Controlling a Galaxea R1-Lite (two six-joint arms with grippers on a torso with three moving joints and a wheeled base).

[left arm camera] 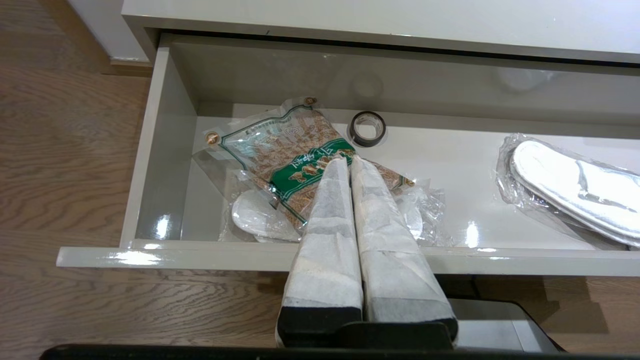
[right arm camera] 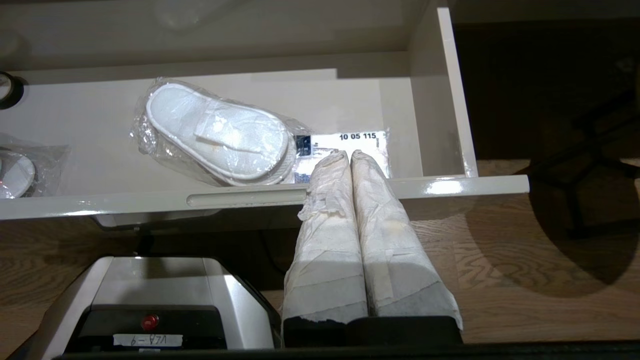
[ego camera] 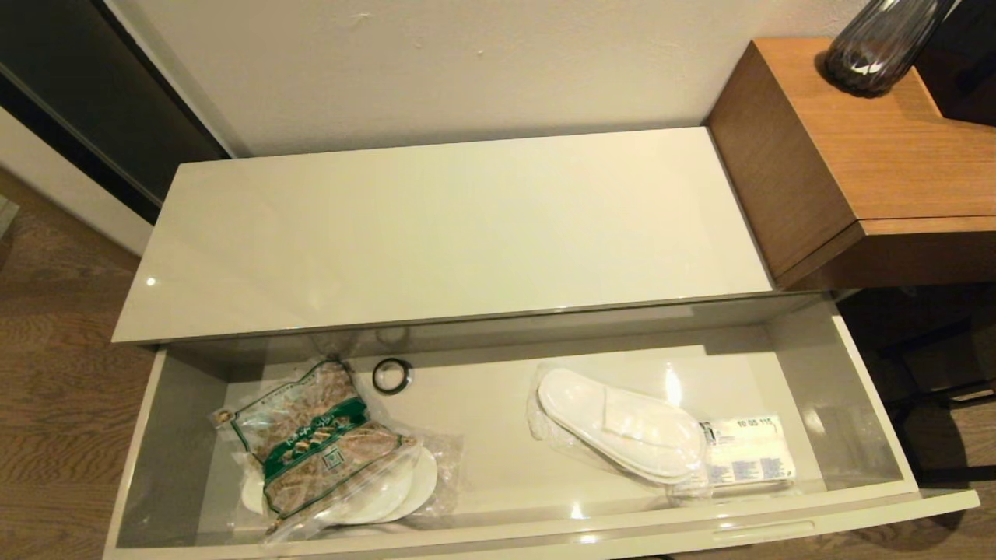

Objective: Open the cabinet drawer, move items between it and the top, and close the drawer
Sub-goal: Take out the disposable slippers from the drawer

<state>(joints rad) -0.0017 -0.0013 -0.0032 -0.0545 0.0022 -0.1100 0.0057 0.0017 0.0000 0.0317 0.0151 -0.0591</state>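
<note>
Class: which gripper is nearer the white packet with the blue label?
Right. The right gripper hovers by the packet; the left gripper hovers at the drawer's other end.

The cabinet drawer [ego camera: 871,393] stands pulled open below the top [ego camera: 459,233], which lies bare. Inside, toward four o'clock, wrapped white slippers [ego camera: 618,424] overlap a white packet [ego camera: 751,459] (blue label at its edge). Toward eight o'clock a green-labelled bag [ego camera: 319,447] lies across more white slippers [ego camera: 405,486]; a small black ring [ego camera: 391,376] sits just beside it. A brown wood-grain block [ego camera: 856,155] rises at two o'clock.

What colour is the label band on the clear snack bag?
Green, on the clear bag of brown contents; clearest in left wrist view.
</note>
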